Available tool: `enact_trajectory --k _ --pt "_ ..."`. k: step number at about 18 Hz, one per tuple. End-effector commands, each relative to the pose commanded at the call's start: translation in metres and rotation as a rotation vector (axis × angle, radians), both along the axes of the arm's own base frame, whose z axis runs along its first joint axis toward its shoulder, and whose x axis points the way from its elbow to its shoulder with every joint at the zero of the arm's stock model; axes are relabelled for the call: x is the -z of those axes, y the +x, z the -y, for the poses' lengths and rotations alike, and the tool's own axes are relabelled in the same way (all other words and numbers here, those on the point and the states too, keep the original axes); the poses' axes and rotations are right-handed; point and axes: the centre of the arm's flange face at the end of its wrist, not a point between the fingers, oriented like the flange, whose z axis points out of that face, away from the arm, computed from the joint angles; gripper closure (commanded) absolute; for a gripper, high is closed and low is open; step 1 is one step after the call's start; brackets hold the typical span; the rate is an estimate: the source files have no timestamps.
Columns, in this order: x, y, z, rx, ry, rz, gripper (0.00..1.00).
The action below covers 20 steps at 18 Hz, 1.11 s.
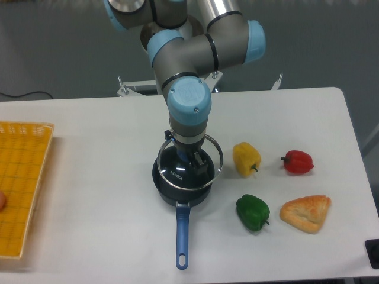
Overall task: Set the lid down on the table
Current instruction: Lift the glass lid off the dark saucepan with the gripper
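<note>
Tool (190, 165) is down over the saucepan (180, 183), pointing straight at the counter (89, 177). The lid (208, 155) shows as a thin metal ring around the tool, tilted – its right edge is lifted above the pan rim and overhangs toward the yellow pepper (246, 158). The knob is hidden behind the tool, so cannot tell whether the fingers are clamped on it or apart.

Saucepan sits about mid-counter, nearer the front edge than the back, its blue handle (182, 236) pointing at the front edge.

Right half of the counter:
- yellow pepper just right of the pan
- red pepper (297, 161) further right, toward the right edge
- green pepper (253, 212) in front of the yellow one
- pastry-like wedge (305, 212) right of the green pepper, toward the front right corner

Yellow woven tray (23, 183) lies at the left edge – an orange-ish object in it is cut off by the frame and can't be identified.
</note>
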Motion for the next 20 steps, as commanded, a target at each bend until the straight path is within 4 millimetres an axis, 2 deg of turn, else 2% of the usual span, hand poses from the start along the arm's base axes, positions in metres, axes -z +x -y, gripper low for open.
enact_trajectory --k 5,11,15,20 --pt "-0.002 -0.001 0.002 0.001 0.003 -0.002 0.34" --pt "0.001 -0.016 0.016 0.000 -0.002 0.007 0.34" --pt "-0.001 -0.029 0.029 0.027 0.003 0.009 0.34" --pt "0.005 -0.055 0.064 0.074 0.001 0.032 0.34"
